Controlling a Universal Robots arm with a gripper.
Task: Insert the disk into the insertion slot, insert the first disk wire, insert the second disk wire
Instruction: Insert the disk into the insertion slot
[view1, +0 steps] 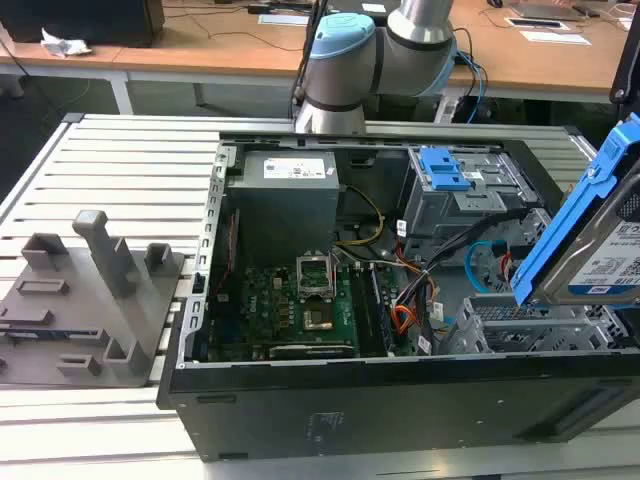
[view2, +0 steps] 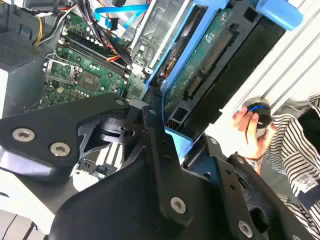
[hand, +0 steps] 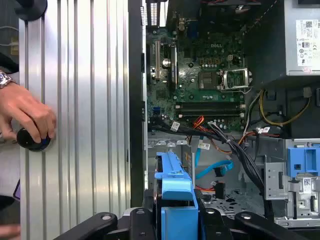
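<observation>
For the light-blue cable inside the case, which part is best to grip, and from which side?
Probably its small dark plug, from above through the open case: the light-blue cable is thin, flat and looped, so it would bend.

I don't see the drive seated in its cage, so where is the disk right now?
The disk hangs tilted at the exterior view's right edge, just above the insertion slot, with the taller blue-latched bay to that view's left.
</observation>
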